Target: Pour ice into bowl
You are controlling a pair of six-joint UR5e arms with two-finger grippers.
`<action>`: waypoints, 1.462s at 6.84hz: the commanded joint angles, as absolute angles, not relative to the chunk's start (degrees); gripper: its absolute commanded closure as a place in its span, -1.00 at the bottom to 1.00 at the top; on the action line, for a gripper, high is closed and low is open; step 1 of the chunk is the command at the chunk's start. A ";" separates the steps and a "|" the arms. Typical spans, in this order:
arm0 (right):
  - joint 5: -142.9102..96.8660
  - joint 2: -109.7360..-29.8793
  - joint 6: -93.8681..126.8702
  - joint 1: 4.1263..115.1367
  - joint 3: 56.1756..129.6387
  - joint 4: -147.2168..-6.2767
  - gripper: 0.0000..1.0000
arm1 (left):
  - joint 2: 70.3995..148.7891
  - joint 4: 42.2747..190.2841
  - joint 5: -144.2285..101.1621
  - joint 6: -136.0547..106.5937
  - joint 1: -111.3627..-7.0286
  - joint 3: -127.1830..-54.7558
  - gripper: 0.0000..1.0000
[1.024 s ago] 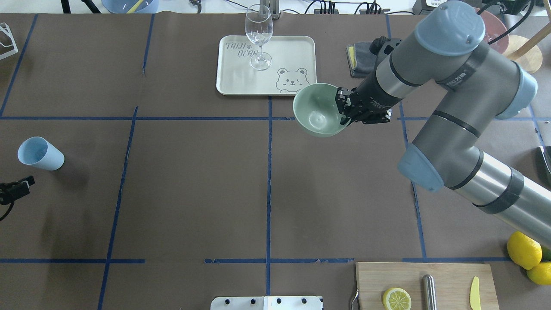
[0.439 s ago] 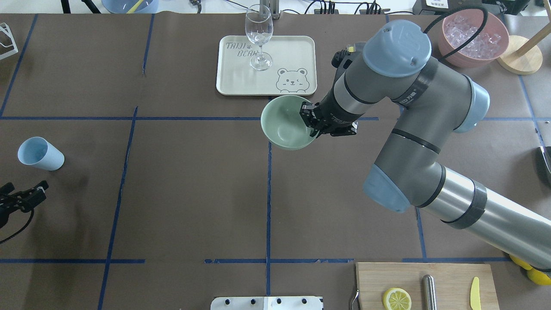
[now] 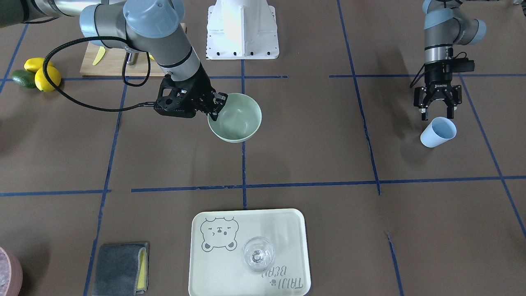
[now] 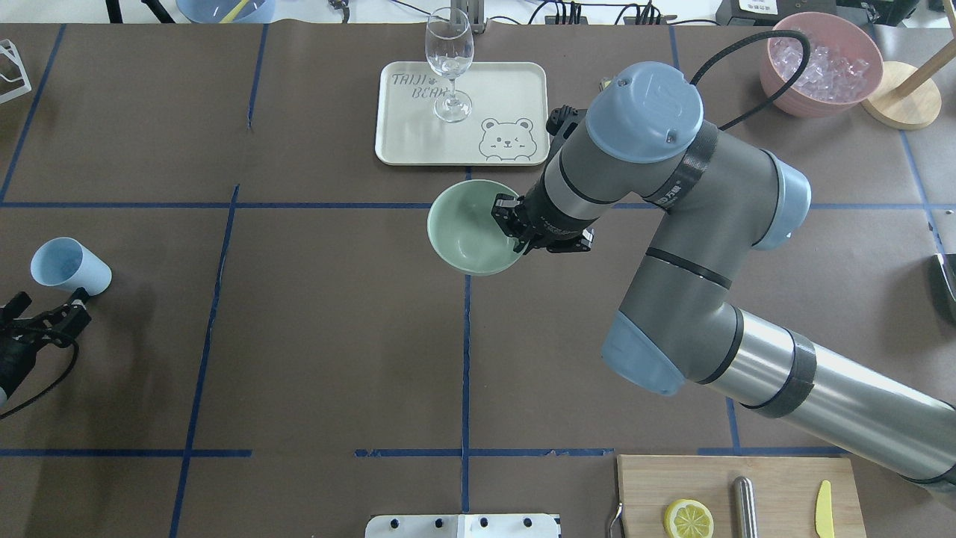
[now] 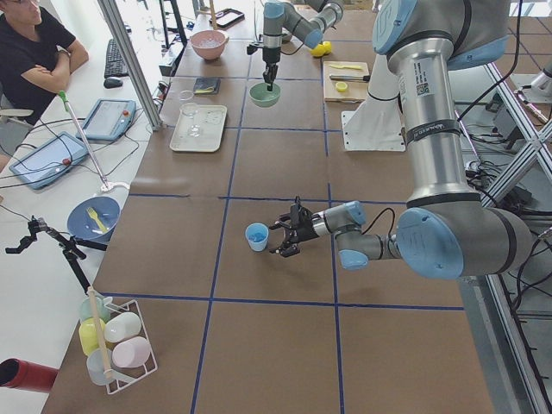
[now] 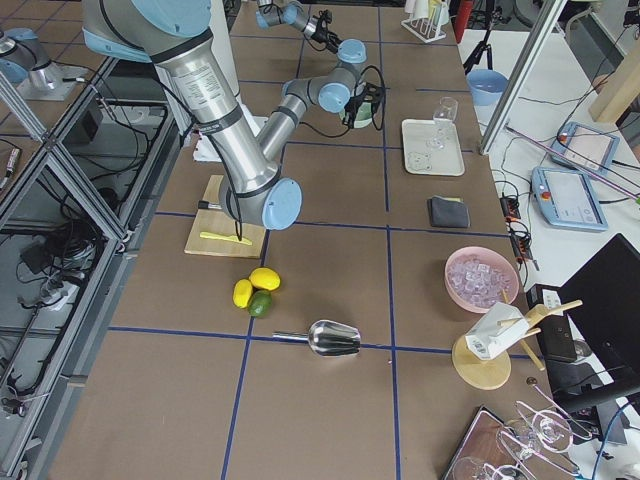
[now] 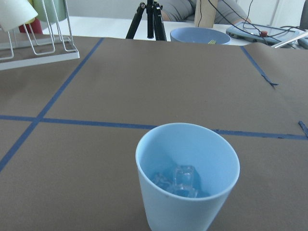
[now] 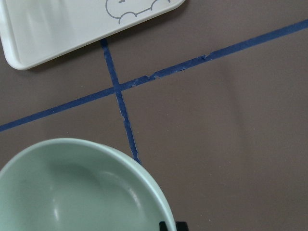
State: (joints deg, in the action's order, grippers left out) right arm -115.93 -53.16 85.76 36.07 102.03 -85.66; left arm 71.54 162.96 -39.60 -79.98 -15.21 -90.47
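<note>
The pale mint-green bowl [image 4: 464,232] hangs from my right gripper [image 4: 512,224], which is shut on its rim, over the table's middle near the blue tape cross. It also shows in the front view [image 3: 237,118] and the right wrist view [image 8: 72,187], and it is empty. The ice [image 7: 179,180] lies as a few clear cubes inside a blue cup [image 7: 187,178] standing at the table's left [image 4: 69,267]. My left gripper [image 3: 437,114] is open and empty, just short of the cup [image 3: 438,132], with its fingers apart.
A pink bowl [image 4: 820,66] full of ice stands far right. A cream tray [image 4: 493,104] holds a wine glass [image 4: 449,63] beyond the green bowl. A cutting board [image 4: 777,493] with a lemon half sits near right. A grey cloth [image 3: 119,267] and a metal scoop [image 6: 335,338] lie on the right side.
My right arm has carried the green bowl left and nearer, off the tray's corner to the tape cross. My left gripper has come further into view, closer to the blue cup.
</note>
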 commanded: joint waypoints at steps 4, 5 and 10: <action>-114.18 -51.69 86.92 34.46 101.52 -85.69 1.00 | 78.22 162.95 -31.64 -79.54 -15.21 -83.67 -0.84; -113.91 -51.42 86.92 34.37 100.90 -85.61 1.00 | 78.31 162.86 -30.86 -79.54 -15.29 -83.06 -0.84; -113.64 -51.42 86.92 34.01 100.90 -85.61 1.00 | 80.32 162.77 -30.67 -78.22 -17.13 -80.88 -0.84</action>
